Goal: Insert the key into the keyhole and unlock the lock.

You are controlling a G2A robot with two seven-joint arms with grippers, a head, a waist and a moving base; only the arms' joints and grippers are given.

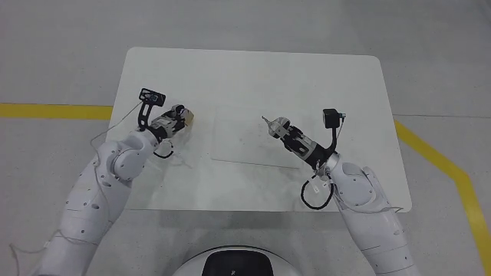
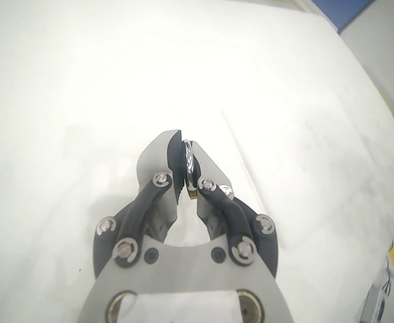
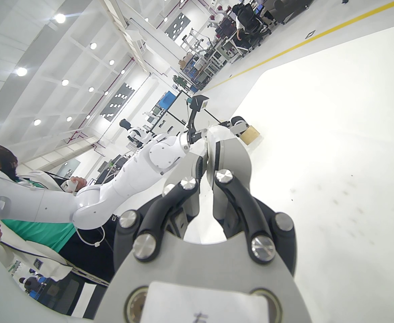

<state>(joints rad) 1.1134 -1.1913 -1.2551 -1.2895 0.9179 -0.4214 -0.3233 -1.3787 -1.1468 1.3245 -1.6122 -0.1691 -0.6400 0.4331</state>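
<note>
My left gripper [image 1: 182, 119] hovers over the left part of the white table [image 1: 253, 77], shut on a brass padlock [image 1: 189, 116]. In the left wrist view the lock's silver shackle [image 2: 189, 164] is pinched between the fingers, with a bit of brass body [image 2: 193, 195] below it. My right gripper [image 1: 275, 127] is near the table's middle right, shut on a small metal key [image 1: 266, 120] whose tip points toward the lock. From the right wrist, the shut gripper [image 3: 207, 137] faces the padlock [image 3: 250, 134] held by the other arm. A wide gap separates key and lock.
A faint rectangular crease [image 1: 253, 134] marks the tabletop between the two grippers. Yellow floor tape [image 1: 46, 111] runs beside the table. A person [image 3: 2, 176] stands off the table's left side, behind the left arm.
</note>
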